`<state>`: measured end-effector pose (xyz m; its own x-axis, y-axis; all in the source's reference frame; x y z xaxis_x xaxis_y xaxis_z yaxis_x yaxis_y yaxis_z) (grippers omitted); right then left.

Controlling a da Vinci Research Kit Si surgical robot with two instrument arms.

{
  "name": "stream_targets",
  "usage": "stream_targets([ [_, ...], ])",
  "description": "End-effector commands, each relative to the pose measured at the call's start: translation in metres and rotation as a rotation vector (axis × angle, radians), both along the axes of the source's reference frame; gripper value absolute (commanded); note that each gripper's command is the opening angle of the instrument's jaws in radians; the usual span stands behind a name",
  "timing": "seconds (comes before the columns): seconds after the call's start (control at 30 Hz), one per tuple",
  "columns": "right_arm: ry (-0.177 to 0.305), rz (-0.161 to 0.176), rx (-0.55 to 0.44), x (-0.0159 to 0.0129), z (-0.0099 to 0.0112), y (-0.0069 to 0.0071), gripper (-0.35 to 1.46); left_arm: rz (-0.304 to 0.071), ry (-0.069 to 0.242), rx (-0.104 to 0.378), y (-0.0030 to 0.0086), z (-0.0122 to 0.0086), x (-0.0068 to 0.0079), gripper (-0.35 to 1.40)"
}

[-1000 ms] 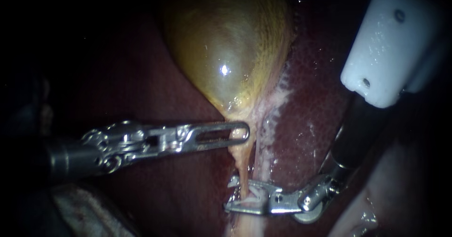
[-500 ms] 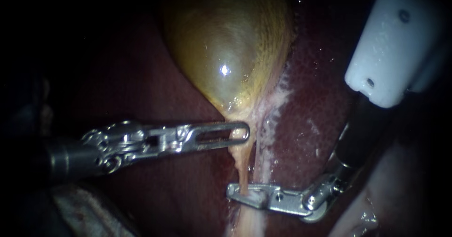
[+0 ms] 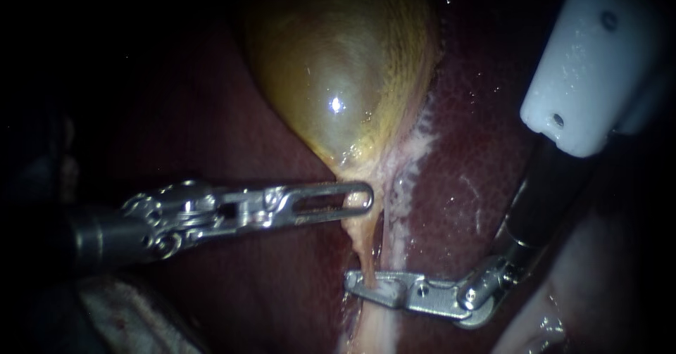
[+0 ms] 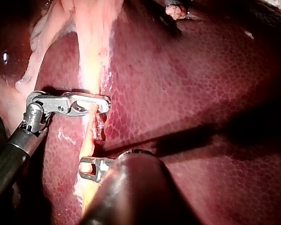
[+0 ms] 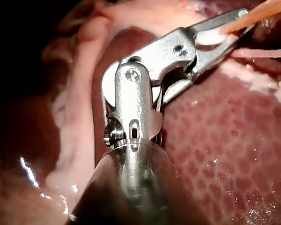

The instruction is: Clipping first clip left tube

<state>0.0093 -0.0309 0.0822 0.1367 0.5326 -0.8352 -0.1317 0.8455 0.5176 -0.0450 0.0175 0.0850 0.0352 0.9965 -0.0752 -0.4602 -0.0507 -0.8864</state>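
Clip (image 5: 209,37): white, seated between the jaws of the right instrument (image 3: 360,284); clearest in the right wrist view. Those jaws are clenched across the left tube (image 3: 361,250), one on each side, and the tube crosses them near their tips. The tube is a thin tan strand running down from the narrow end of the gallbladder (image 3: 338,72) and lying on the liver (image 3: 465,185). A paler strand (image 3: 391,234) runs just beside it, outside the jaws.

Right instrument enters from the upper right. White block (image 3: 591,65) high on the shaft, dark shaft below, wrist bent towards the tube.

Left instrument (image 3: 360,200) enters level from the left. Its slotted jaws are clamped on the gallbladder's tapered neck, above the clipping site and apart from the right jaws. Left wrist view agrees: right jaws lie crosswise over the yellowish strand, ahead of the left tip.
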Motion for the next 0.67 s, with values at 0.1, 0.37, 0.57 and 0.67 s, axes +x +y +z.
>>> stream_targets([
  [0.1, 0.0, 0.0, 0.0, 0.0, 0.0, 0.0, -0.35, 0.0, 0.0, 0.0, 0.0, 0.0, 0.0, -0.35],
  [0.37, 0.0, 0.0, 0.0, 0.0, 0.0, 0.0, -0.35, 0.0, 0.0, 0.0, 0.0, 0.0001, 0.0, -0.35],
  [0.57, 0.0, 0.0, 0.0, 0.0, 0.0, 0.0, -0.35, 0.0, 0.0, 0.0, 0.0, 0.0001, 0.0, -0.35],
  [0.67, 0.0, 0.0, 0.0, 0.0, 0.0, 0.0, -0.35, 0.0, 0.0, 0.0, 0.0, 0.0001, 0.0, -0.35],
])
